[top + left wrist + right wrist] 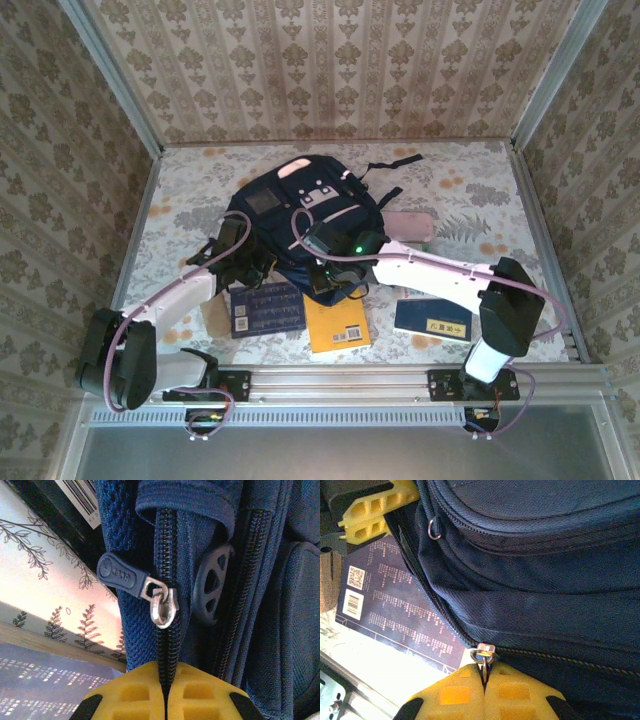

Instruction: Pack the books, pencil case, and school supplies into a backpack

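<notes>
Lab test booth, wallpapered panel walls [330, 70], aluminium frame rail [340, 381], floral-covered table [470, 190].

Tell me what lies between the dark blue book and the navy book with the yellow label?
The bright orange-yellow book, in the top view, with the dark blue book on one side and the navy book on the other.

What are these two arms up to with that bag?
Both arms are working at the near edge of the navy backpack. The right gripper is shut on a metal zipper pull; the left gripper is pinched shut on the bag at a zipper line. The dark blue book, orange-yellow book and navy book lie on the table in front, the pink pencil case beside the bag.
</notes>
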